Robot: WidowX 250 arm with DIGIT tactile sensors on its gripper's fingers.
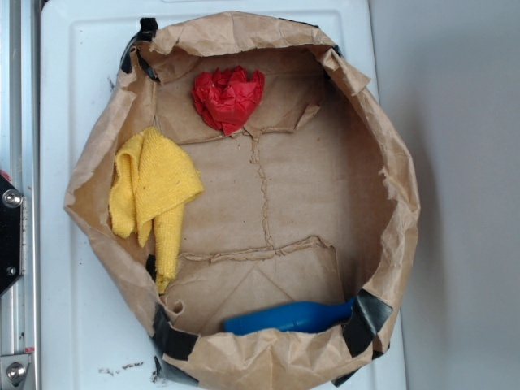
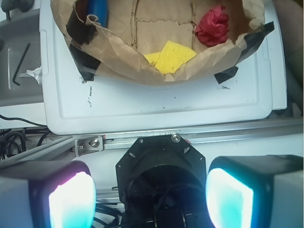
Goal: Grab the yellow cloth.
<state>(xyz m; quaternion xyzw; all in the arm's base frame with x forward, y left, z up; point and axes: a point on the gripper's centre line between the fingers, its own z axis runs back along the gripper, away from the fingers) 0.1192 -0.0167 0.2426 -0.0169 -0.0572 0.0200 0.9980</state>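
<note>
Approach not begun: gripper (image 2: 151, 197) fingers spread apart, empty, well outside the paper bag (image 1: 382, 162). Yellow cloth (image 1: 153, 191) lies at the bag's 9 o'clock; next, likely travel over and descend.

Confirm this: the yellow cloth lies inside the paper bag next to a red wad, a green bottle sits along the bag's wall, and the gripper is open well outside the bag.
Wrong on one point: the bottle is blue, not green, as the exterior view shows. The rest stands: the yellow cloth and red wad lie inside the paper bag, and the gripper is open, outside the bag.
</note>
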